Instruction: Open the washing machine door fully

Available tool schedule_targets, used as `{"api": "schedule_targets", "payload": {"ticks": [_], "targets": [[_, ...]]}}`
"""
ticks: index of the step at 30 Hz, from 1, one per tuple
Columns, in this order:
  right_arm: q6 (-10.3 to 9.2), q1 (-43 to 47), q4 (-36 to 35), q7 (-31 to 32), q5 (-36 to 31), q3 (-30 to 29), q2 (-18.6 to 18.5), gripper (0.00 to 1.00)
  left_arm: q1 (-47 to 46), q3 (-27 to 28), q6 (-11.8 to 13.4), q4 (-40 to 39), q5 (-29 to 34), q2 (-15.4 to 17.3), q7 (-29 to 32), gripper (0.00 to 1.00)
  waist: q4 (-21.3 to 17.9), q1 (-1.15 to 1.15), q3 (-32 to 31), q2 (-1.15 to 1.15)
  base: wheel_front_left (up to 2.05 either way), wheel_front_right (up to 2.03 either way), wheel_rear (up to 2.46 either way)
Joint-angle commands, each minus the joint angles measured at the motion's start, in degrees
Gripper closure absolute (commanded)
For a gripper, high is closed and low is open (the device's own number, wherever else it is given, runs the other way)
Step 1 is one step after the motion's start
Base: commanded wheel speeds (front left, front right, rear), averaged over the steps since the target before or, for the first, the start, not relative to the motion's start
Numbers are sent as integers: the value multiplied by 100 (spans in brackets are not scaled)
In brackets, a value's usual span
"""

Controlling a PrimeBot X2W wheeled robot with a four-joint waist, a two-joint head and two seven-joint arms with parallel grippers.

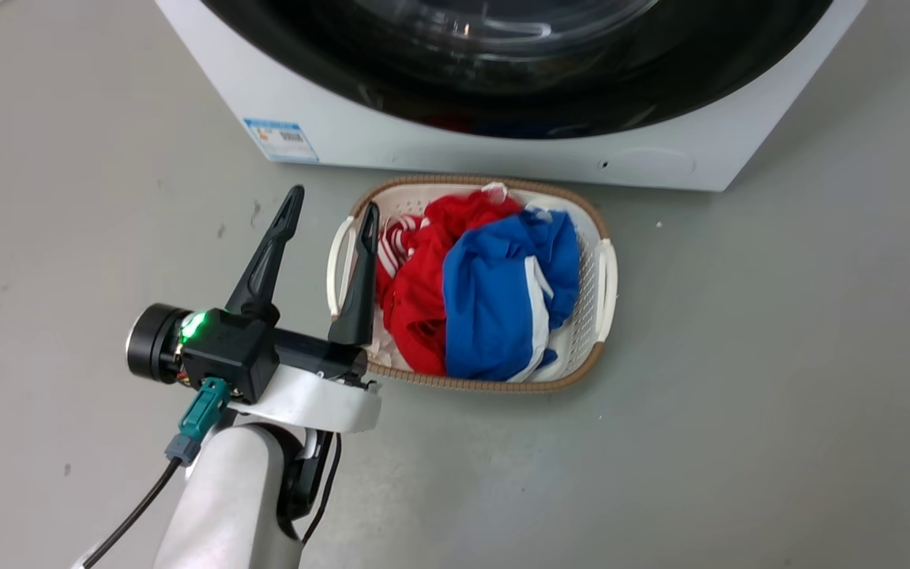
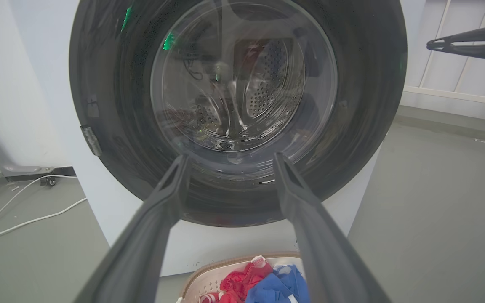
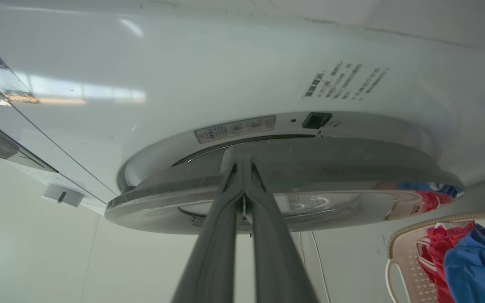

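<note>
Right gripper has its fingers together, tips at the edge-on rim of the washing machine door, which spans 9 to 3 o'clock; whether they touch it is unclear. Left gripper is spread apart, pointing at the door's glass. Head view cuts the door off at 12 o'clock. Warning sticker and blue-topped sticker are too small to read.

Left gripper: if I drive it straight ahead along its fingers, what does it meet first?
The left gripper points at the washing machine door; it would probably meet the lower part of its glass bowl first. The gap between looks free, though depth is hard to judge.
</note>
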Motion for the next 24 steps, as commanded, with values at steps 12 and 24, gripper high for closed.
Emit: {"api": "schedule_targets", "payload": {"ticks": [12,24], "targets": [[3,-1551,1141,194,-261,769,481,100,-307,-151,54,-247,34,-85,-14,0,265,-1,632,0,0,0,0],[2,-1450,1242,922,-316,1112,611,100,-266,-143,106,-155,19,-107,-14,0,271,-1,556,0,0,0,0]]}}
